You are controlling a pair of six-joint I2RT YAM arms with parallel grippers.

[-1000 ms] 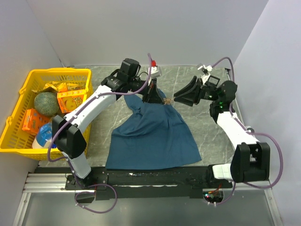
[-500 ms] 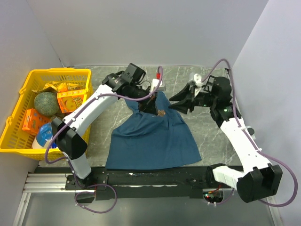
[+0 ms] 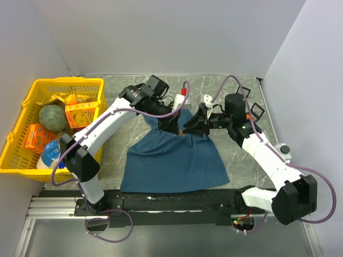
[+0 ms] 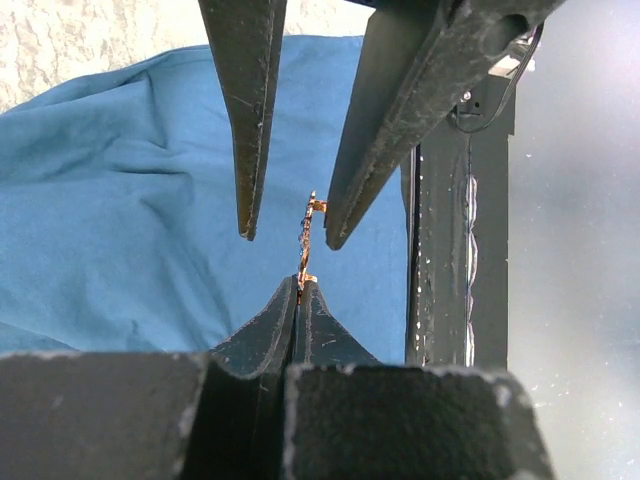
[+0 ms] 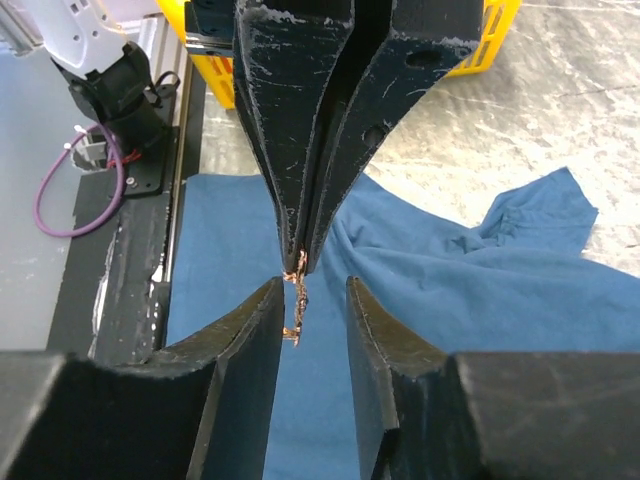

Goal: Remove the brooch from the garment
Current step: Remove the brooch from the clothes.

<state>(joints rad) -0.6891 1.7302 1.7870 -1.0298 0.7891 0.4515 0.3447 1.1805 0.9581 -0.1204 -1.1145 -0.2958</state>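
Observation:
The dark teal-blue garment [image 3: 171, 158] lies spread on the grey table, also seen as the garment [image 4: 120, 180] and the garment [image 5: 470, 290] in the wrist views. A small coppery brooch [image 4: 308, 238] stands edge-on, pinched at its end by my left gripper [image 4: 300, 284], which is shut on it. In the right wrist view the brooch [image 5: 298, 308] dangles from those tips with the cloth behind it. My right gripper [image 5: 313, 287] is open, one finger on each side of the brooch, not touching it. From above, the left gripper [image 3: 174, 123] and right gripper [image 3: 189, 128] meet tip to tip over the shirt's upper part.
A yellow basket [image 3: 16, 136] holding a melon, orange boxes and other groceries stands at the table's left. A black rail [image 3: 177, 201] runs along the near edge. Walls close in the back and right sides.
My right arm has swung left from the right side to the left gripper, and its jaws have narrowed around the brooch. The left gripper stayed shut and shifted slightly toward the near edge.

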